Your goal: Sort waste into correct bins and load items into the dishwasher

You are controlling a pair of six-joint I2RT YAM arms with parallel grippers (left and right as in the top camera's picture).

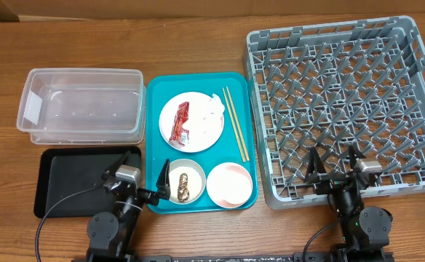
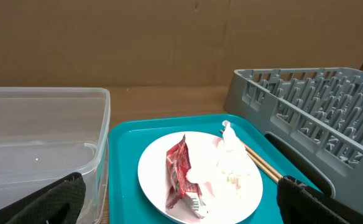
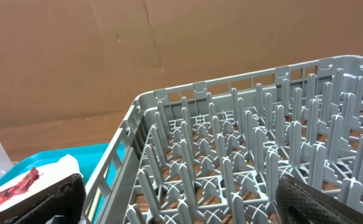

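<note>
Hovering over the near edge of the wooden counter (image 1: 198,36), both claws stand wide and hold nothing. The left claw (image 1: 136,178) spans the black tray (image 1: 70,185) and the teal tray (image 1: 154,94). The right claw (image 1: 334,166) hangs over the near wall of the grey dish rack (image 1: 343,102). On the teal tray, a white plate (image 1: 200,136) carries the red snack wrapper (image 1: 180,122) and the white tissue (image 1: 211,110). Two chopsticks (image 1: 235,124) lie just right of the plate. Nearer the arms, a bowl (image 1: 196,169) holds a shiny brown wrapper, and a second bowl (image 1: 229,183) sits beside it. The clear plastic tub (image 1: 30,109) stands behind the black tray.
</note>
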